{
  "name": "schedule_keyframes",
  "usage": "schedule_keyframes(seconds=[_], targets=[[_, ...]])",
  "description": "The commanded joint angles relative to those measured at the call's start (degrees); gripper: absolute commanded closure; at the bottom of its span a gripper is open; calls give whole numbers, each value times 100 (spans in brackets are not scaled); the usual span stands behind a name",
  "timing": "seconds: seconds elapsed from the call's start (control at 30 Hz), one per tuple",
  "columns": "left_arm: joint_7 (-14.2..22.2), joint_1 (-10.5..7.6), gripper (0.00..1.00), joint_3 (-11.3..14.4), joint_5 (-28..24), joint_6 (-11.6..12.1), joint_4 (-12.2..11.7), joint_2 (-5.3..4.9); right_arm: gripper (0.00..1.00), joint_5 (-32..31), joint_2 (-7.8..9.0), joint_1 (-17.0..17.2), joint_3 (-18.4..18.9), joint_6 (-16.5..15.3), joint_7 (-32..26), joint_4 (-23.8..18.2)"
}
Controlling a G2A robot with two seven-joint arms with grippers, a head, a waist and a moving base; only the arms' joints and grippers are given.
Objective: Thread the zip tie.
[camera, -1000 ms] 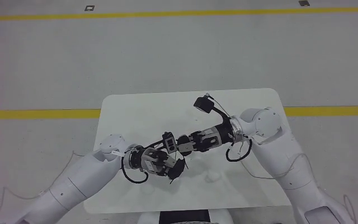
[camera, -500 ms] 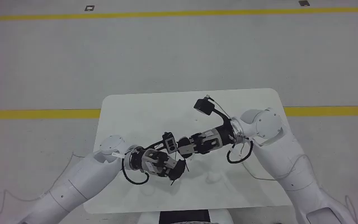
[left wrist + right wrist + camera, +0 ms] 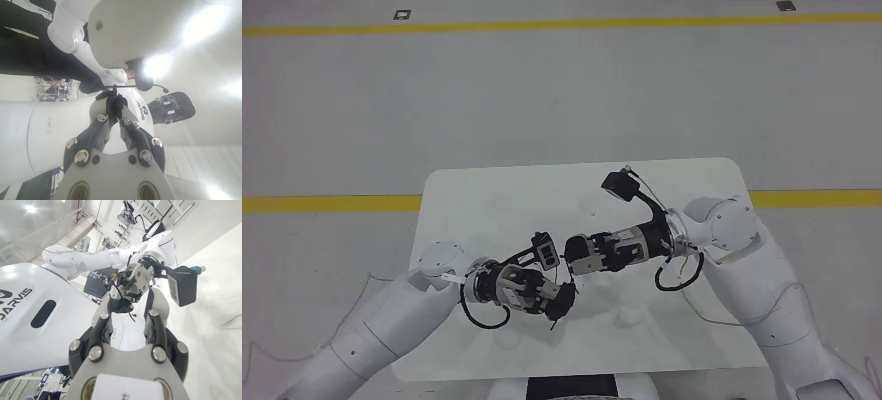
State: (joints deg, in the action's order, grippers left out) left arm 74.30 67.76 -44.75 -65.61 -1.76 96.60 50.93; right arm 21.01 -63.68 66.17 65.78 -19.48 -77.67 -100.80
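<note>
Desk edges: both end effectors are above the white desk (image 3: 482,200), well in from its far and side edges and closer to the near edge.
Left end effector (image 3: 114,98): fingers pinched together on the zip tie (image 3: 128,86), held up off the desk.
Right end effector (image 3: 132,306): fingers spread wide with nothing between them, just beside the left one and facing it.
Zip tie axis: a thin black strip lying crosswise to the left fingertips, with a length sticking out on both sides.
Beyond the desk: grey floor (image 3: 542,90) with yellow lines.
</note>
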Motion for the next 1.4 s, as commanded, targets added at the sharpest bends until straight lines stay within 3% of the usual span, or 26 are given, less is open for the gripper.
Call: schedule_keyframes(seconds=[0.0,0.2,0.47,0.57,0.73,0.87,1.13,1.37], targets=[[-32,20,100,-26,-17,37,55,8,0,-63,25,108,119,0,51,-69],[-132,72,100,-128,-392,230,104,58,0,-550,82,568,458,0,586,-315],[-132,72,100,-128,-392,230,104,58,0,-550,82,568,458,0,586,-315],[-233,160,100,-169,-786,296,143,96,0,-890,87,625,470,0,863,-454],[158,319,100,-238,-1755,318,73,177,0,-1428,96,821,614,0,1105,-899],[335,339,100,-252,-2015,221,-40,234,0,-1639,90,938,662,0,1203,-1134],[247,305,100,-312,-1687,358,-261,313,0,-1694,64,996,687,0,1281,-1203],[74,301,100,-492,-881,623,-280,306,0,-1699,58,1022,761,0,1277,-1159]])
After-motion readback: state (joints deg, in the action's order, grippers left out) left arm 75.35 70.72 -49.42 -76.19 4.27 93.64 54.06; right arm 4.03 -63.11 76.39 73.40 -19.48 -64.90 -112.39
